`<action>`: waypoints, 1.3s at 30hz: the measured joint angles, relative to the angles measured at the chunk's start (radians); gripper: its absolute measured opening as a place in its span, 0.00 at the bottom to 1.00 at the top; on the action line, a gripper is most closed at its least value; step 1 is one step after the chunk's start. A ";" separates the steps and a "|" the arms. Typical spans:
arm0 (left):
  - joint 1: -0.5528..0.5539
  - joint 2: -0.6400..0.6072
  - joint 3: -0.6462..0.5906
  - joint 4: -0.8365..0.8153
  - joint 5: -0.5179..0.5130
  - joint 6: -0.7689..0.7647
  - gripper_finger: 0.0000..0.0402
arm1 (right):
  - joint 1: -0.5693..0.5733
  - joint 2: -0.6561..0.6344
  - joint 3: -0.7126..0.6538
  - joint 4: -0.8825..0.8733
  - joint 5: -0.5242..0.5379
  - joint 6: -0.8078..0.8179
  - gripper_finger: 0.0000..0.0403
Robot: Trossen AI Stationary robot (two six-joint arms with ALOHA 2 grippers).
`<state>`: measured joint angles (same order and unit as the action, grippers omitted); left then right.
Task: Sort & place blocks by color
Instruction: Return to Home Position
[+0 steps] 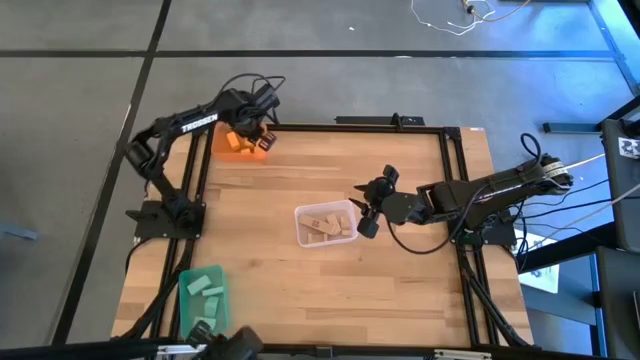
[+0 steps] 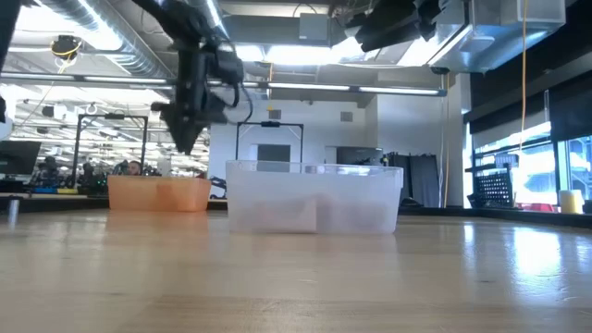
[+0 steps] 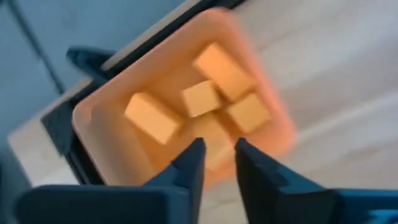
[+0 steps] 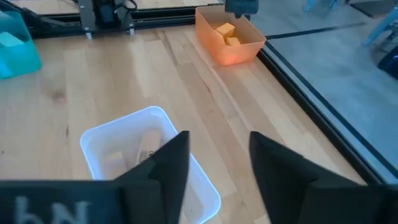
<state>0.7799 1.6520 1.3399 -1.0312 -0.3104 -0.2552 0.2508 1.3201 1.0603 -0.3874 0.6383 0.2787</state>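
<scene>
Several orange blocks point(image 3: 205, 96) lie on the floor of the orange bin point(image 3: 96, 134) at the table's far left corner point(image 1: 243, 142). My left gripper point(image 3: 217, 152) hovers above that bin, open and empty, fingers pointing down. Tan wood blocks point(image 1: 327, 224) lie in the clear bin point(image 1: 326, 224) at the table's middle. Mint green blocks point(image 1: 203, 290) lie in the green bin point(image 1: 205, 295) near the left near corner. My right gripper point(image 1: 362, 208) hangs just right of the clear bin, open and empty; the right wrist view looks over the bin point(image 4: 146, 158).
A black frame rail point(image 1: 340, 127) runs around the wooden table point(image 1: 400, 290). Bare table lies between the three bins and along the near edge. In the low view the clear bin point(image 2: 314, 196) stands in front, the orange bin point(image 2: 159, 192) behind it to the left.
</scene>
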 joint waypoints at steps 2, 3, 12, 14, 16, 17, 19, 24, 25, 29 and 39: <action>-0.037 -0.040 0.000 -0.001 0.022 0.060 0.13 | 0.000 -0.002 0.001 0.000 -0.004 -0.003 0.32; -0.057 -0.060 0.000 -0.002 0.023 0.093 0.09 | 0.000 -0.002 0.004 -0.004 -0.005 -0.017 0.27; -0.303 -0.271 0.000 -0.035 -0.013 0.161 0.00 | 0.002 -0.045 0.120 -0.152 -0.001 -0.134 0.02; -0.371 -0.319 0.000 -0.033 -0.032 0.160 0.01 | 0.002 -0.062 0.140 -0.214 0.017 -0.133 0.01; -0.443 -0.366 0.000 -0.033 -0.052 0.156 0.00 | 0.002 -0.090 0.141 -0.290 0.030 -0.118 0.01; -0.480 -0.387 0.000 -0.030 -0.064 0.150 0.00 | 0.002 -0.103 0.141 -0.321 0.032 -0.098 0.01; -0.547 -0.430 0.000 -0.033 -0.085 0.129 0.00 | 0.002 -0.137 0.141 -0.397 0.037 -0.060 0.00; -0.685 -0.521 -0.010 -0.020 -0.096 0.109 0.00 | 0.003 -0.230 0.141 -0.519 0.049 0.025 0.00; -0.710 -0.541 -0.022 -0.006 -0.105 0.104 0.00 | 0.004 -0.248 0.141 -0.535 0.049 0.039 0.00; -0.799 -0.618 -0.113 0.014 -0.168 0.057 0.00 | 0.017 -0.339 0.086 -0.543 0.043 0.061 0.00; -0.950 -0.863 -0.416 0.201 -0.195 -0.034 0.00 | 0.058 -0.591 -0.192 -0.285 -0.090 -0.034 0.00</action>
<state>-0.1698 0.7889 0.9240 -0.8302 -0.5051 -0.2892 0.3089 0.7291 0.8683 -0.6727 0.5486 0.2446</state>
